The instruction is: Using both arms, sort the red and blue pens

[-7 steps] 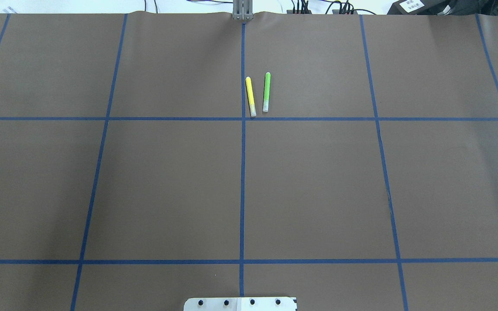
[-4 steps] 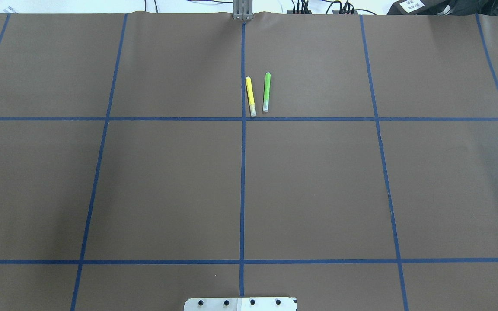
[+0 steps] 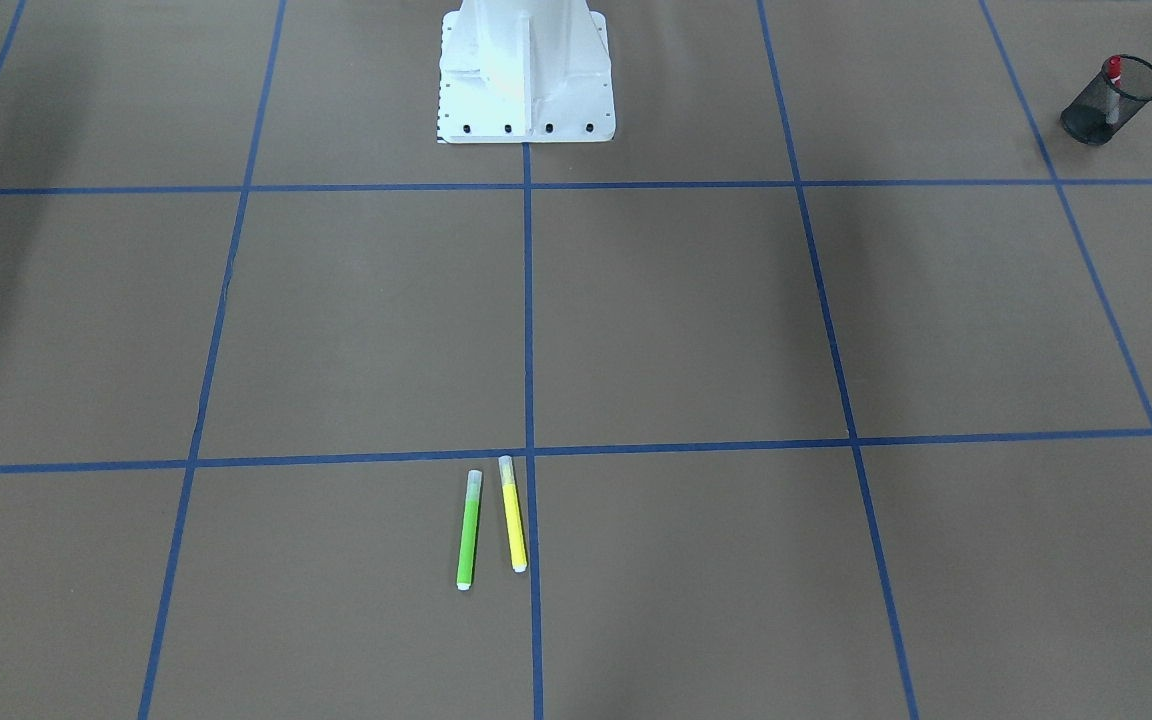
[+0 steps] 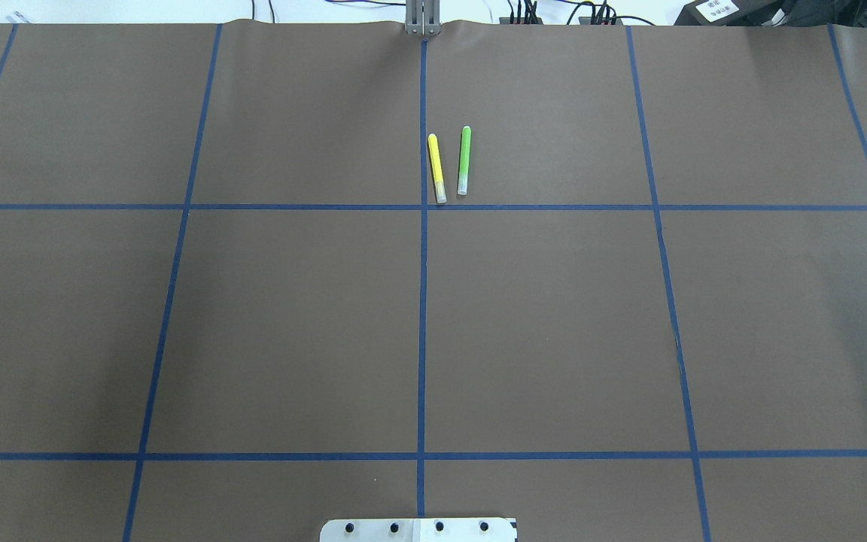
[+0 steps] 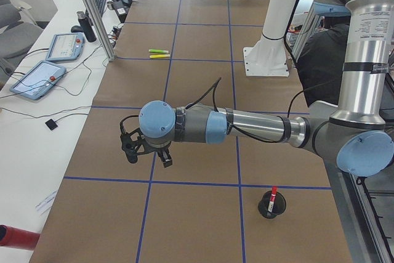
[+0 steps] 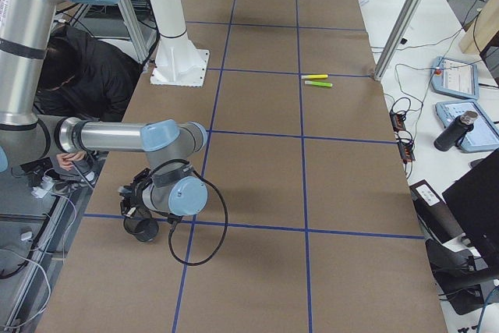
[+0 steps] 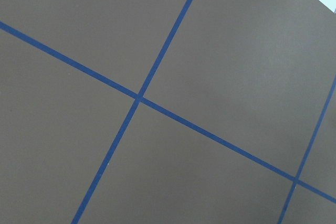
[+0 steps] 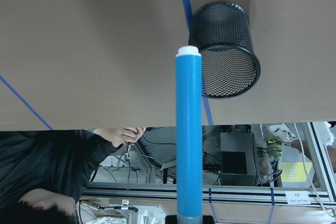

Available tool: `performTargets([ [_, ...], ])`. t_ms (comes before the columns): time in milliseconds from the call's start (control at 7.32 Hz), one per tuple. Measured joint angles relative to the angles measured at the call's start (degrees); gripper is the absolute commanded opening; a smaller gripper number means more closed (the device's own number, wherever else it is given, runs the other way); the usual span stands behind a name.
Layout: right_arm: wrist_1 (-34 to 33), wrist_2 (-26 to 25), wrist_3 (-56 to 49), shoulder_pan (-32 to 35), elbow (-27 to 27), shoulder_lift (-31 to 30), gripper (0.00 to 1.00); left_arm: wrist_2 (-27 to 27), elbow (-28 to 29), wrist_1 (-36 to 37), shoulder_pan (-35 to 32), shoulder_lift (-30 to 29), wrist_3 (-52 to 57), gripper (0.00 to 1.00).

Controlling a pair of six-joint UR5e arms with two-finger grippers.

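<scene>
The blue pen (image 8: 189,129) fills the middle of the right wrist view, with my right gripper (image 8: 189,220) shut on its base. Its white tip points toward a black mesh cup (image 8: 226,51) lying just beyond it. In the right side view that gripper (image 6: 134,202) hovers right over this cup (image 6: 142,228). The red pen (image 3: 1114,70) stands in another mesh cup (image 3: 1106,102) on my left side, also seen as a red pen (image 5: 273,195) from the left. My left gripper (image 5: 148,152) hangs over bare table away from that cup; it is open.
A yellow marker (image 4: 436,167) and a green marker (image 4: 464,159) lie side by side at the far middle of the table. The white pedestal (image 3: 526,70) stands at the near edge. A person (image 6: 86,68) crouches beside the table by my right arm.
</scene>
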Motion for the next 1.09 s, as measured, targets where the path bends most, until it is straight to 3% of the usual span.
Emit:
performTargets([
  [1093,0.7,9.4,-0.6,-0.1,-10.8,-3.1,0.0,0.0,0.3,-0.2,0.0,0.3,0.1,1.0],
])
